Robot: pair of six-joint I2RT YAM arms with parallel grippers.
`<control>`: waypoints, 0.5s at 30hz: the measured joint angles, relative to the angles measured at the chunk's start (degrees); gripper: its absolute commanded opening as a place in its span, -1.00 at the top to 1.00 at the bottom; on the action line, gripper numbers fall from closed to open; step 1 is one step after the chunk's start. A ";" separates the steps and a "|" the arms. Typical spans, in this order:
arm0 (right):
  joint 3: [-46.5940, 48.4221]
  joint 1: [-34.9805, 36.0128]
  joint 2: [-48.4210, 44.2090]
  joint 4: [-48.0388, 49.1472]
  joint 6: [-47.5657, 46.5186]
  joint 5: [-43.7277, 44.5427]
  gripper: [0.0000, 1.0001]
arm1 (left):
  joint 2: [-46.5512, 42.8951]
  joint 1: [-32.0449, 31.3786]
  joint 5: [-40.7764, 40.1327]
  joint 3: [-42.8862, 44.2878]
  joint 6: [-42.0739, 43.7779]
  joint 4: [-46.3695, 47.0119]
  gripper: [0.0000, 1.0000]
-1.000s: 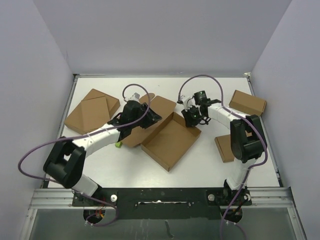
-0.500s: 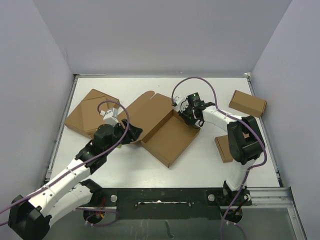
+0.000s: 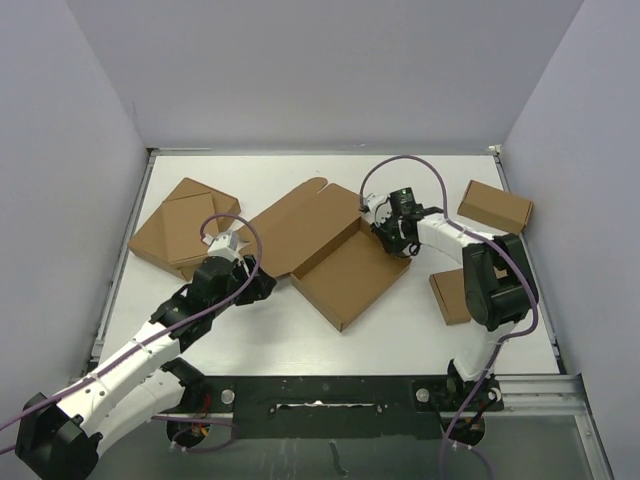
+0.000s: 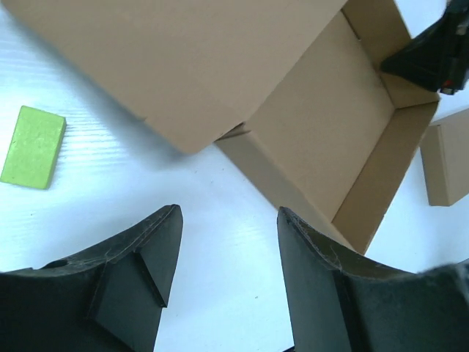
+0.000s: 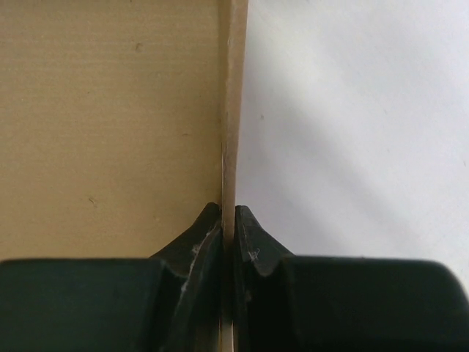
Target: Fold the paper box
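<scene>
paper box (image 4: 315,139) cut off above, its edge blurred

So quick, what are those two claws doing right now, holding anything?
Left claw: open, holding nothing.
Right claw: closed, pinching a side wall of the paper box.

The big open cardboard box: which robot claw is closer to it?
Right. The right gripper is shut on a wall of the paper box; the left gripper hovers open, just off its lid.

The right claw (image 5: 228,220) pinches the upright wall of the paper box (image 5: 110,125); white table (image 5: 352,125) beside.
</scene>
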 measured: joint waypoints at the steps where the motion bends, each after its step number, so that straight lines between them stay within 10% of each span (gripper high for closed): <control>1: -0.35 -0.44 -0.24 0.04 0.44 0.07 1.00 | 0.00 0.00 -0.17 0.00 0.07 -0.72 -0.13; 7: -1.57 -5.22 -1.25 0.13 5.07 -0.20 0.98 | 0.09 0.02 -1.27 -0.24 -0.13 -1.07 -0.48; 15: -1.66 -10.21 -3.48 -2.49 9.14 -5.73 -0.09 | 2.91 1.03 -2.58 1.07 2.36 -4.46 -0.84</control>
